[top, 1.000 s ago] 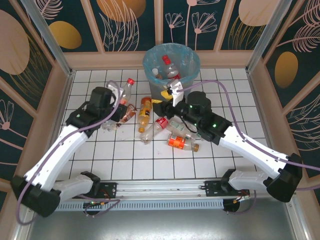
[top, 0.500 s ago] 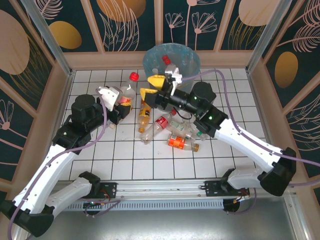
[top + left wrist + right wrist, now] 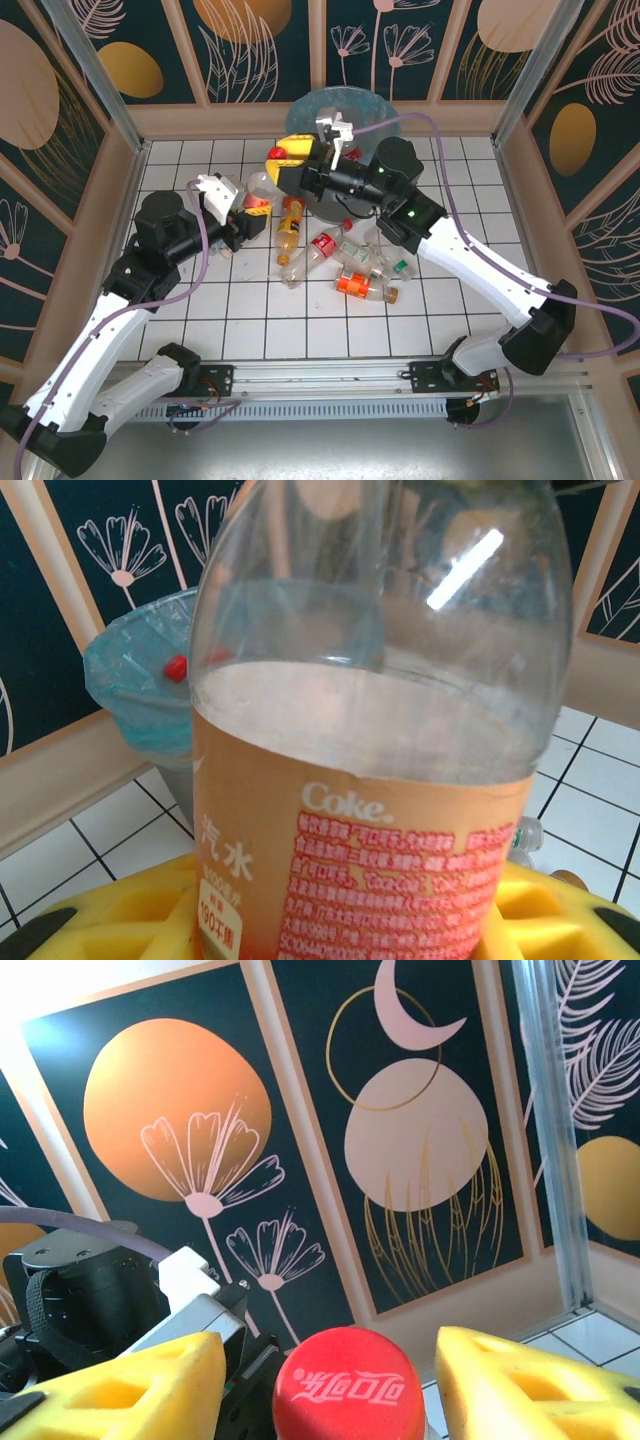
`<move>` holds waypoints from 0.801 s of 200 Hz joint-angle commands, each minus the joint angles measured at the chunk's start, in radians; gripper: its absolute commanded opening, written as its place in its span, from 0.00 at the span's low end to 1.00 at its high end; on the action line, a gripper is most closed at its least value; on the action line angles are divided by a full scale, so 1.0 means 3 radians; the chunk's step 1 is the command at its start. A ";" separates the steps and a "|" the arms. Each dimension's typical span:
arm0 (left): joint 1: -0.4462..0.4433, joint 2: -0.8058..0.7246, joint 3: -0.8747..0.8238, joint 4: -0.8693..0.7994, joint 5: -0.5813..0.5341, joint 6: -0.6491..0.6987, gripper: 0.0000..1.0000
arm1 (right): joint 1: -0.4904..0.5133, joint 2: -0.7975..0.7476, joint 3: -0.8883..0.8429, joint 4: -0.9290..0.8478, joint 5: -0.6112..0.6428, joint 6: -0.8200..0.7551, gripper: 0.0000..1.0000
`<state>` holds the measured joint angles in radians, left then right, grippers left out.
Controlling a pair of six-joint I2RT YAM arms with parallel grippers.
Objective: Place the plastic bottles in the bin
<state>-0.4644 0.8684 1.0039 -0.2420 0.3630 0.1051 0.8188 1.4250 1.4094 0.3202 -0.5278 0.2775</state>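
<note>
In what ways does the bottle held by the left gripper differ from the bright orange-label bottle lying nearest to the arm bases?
The held bottle is gripped by the left gripper, with the right gripper open around its red cap; the near bottle lies on its side on the tiles, untouched. The held bottle's label is pale orange; the near bottle's is vivid red-orange. Both are clear plastic.

Quick tally: 1 bin (image 3: 372, 98). Bottles: 1 lifted bottle (image 3: 258, 186) just left of the bin, approx 5 heaped bottles (image 3: 322, 244) on the tiles (image 3: 460, 180) in front of the bin; too tangled for an exact no. 1 red cap (image 3: 177, 667) inside the bin. Grippers, 2: left gripper (image 3: 350, 920), right gripper (image 3: 335, 1375).
</note>
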 commanded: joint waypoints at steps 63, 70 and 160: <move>0.0004 -0.0103 -0.0082 0.0175 0.0023 0.0101 0.56 | -0.0024 0.0122 0.0325 -0.0291 -0.0096 -0.0097 0.17; 0.0004 -0.0134 -0.0084 0.0230 0.0009 0.0106 0.62 | -0.0025 0.0113 0.0345 -0.0336 -0.0070 -0.0135 0.16; 0.0004 -0.0566 -0.1043 0.1230 -0.0773 0.0096 0.99 | -0.0253 0.0107 0.1344 -0.1338 0.1273 -0.1144 0.06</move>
<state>-0.4644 0.7044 0.7368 0.0109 0.2249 0.1310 0.7803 1.4651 1.7092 -0.0010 -0.3477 0.0612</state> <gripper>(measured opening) 0.984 0.288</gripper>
